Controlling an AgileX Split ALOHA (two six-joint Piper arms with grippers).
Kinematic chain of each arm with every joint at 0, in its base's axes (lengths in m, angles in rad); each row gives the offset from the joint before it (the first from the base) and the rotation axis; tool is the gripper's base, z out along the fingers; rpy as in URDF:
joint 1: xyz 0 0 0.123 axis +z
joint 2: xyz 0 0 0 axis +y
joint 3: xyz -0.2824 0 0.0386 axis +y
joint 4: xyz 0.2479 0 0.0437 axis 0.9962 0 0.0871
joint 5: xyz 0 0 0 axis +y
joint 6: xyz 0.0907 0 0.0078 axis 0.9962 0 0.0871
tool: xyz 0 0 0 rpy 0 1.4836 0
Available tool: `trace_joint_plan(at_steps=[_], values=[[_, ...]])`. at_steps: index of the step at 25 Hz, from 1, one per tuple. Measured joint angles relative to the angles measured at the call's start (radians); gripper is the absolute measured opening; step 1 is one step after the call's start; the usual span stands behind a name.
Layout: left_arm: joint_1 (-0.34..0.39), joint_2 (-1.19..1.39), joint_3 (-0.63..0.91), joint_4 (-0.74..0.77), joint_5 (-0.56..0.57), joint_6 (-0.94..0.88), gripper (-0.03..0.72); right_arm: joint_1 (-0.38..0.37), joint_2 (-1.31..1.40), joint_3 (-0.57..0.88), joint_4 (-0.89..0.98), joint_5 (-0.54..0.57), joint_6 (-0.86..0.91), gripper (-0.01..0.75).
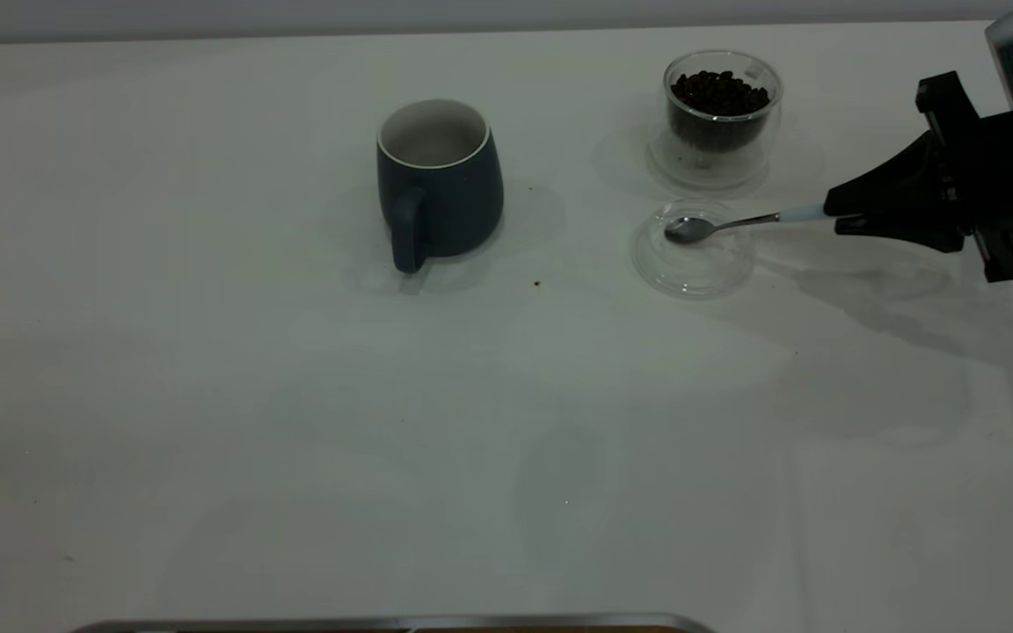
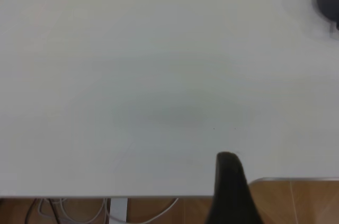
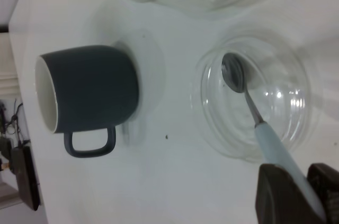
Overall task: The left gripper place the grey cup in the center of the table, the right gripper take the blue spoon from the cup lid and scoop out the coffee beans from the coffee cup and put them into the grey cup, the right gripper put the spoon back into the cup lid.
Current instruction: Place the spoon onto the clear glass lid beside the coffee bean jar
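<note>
Now right pincer (image 1: 834,217) grips blue spoon (image 1: 722,227), bowl in cup lid (image 1: 691,251).

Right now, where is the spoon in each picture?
Exterior view: the blue spoon lies right of centre, its bowl in the clear cup lid, its handle in the right gripper.
Left wrist view: not in it.
Right wrist view: the blue spoon sits in the cup lid, handle between the jaws.
Shared landmark: the grey cup.
</note>
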State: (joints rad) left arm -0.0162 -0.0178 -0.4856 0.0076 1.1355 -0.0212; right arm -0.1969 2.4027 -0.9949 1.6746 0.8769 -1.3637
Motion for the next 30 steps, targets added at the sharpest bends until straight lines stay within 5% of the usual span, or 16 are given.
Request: trace_joint_plan(at_steps=[9, 20, 30], values=[[0.000, 0.000, 0.000, 0.000, 0.000, 0.000, 0.567, 0.027, 0.026, -0.002, 0.044, 0.025, -0.082, 0.156], [0.000, 0.000, 0.000, 0.000, 0.000, 0.003, 0.567, 0.027, 0.026, -0.002, 0.047, 0.049, -0.083, 0.671], [0.000, 0.000, 0.000, 0.000, 0.000, 0.003, 0.567, 0.027, 0.026, -0.002, 0.025, 0.025, -0.085, 0.643]])
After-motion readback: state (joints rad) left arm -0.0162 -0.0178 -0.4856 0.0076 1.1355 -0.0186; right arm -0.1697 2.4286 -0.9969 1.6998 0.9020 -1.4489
